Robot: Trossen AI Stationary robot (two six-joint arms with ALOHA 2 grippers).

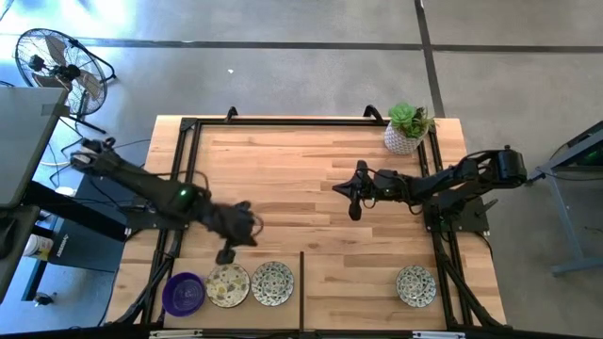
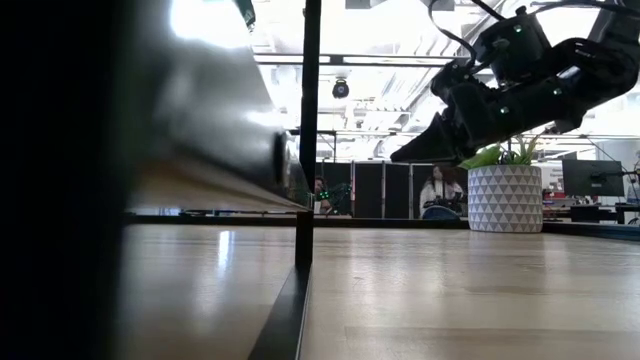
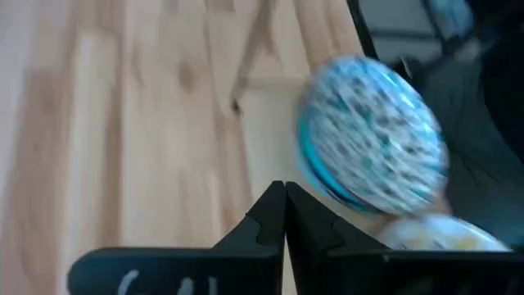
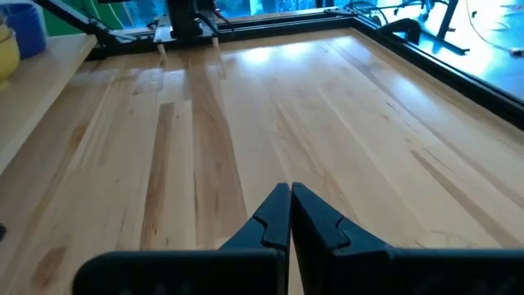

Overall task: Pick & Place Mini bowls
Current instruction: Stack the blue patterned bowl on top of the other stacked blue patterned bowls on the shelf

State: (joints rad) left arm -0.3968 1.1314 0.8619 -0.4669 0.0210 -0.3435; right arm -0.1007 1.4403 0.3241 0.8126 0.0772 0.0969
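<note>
Three mini bowls sit in a row at the table's near-left edge: a glossy purple bowl (image 1: 184,292) and two cream patterned bowls (image 1: 227,284) (image 1: 272,282). A fourth patterned bowl (image 1: 415,285) rests near the near-right corner. My left gripper (image 1: 226,254) hovers just beyond the row, fingers shut and empty. In the left wrist view my left gripper (image 3: 285,205) has a patterned bowl (image 3: 368,143) ahead of it and another cream bowl (image 3: 434,233) beside it. My right gripper (image 1: 355,202) hangs shut over the table's middle, and the right wrist view of this gripper (image 4: 291,209) shows only bare wood ahead.
A white pot with a green plant (image 1: 407,132) stands at the far-right corner, also seen as the pot (image 2: 505,198) in the low view. A black divider strip (image 1: 301,292) runs from the near edge between the bowl groups. A black frame (image 1: 283,121) borders the table. Bare wood lies in the middle.
</note>
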